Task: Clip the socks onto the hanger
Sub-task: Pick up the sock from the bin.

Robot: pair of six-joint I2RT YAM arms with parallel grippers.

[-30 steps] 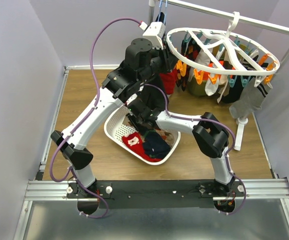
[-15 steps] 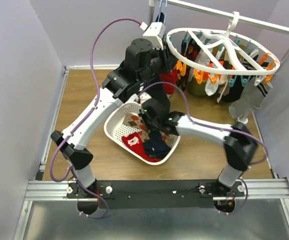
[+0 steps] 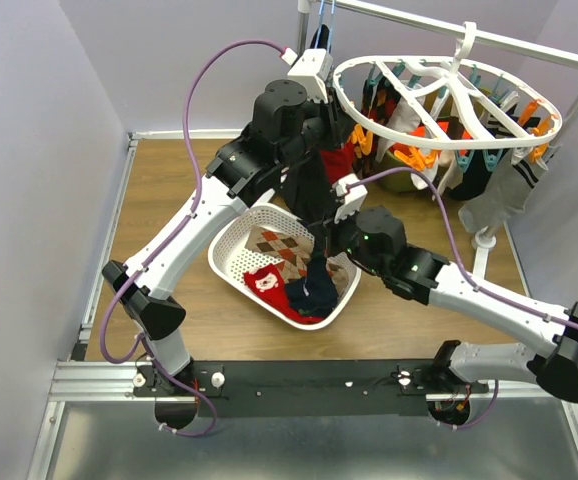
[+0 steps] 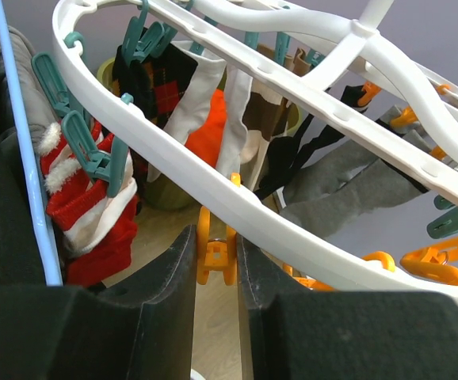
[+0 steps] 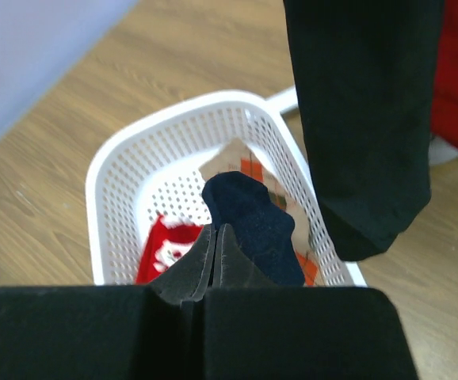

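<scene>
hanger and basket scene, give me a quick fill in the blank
The right gripper is shut on the navy sock over the white ___.
The left gripper pinches the orange clip hanging from the ___.
The clip holding the red sock is ___.
Missing: basket; hanger; teal.
</scene>
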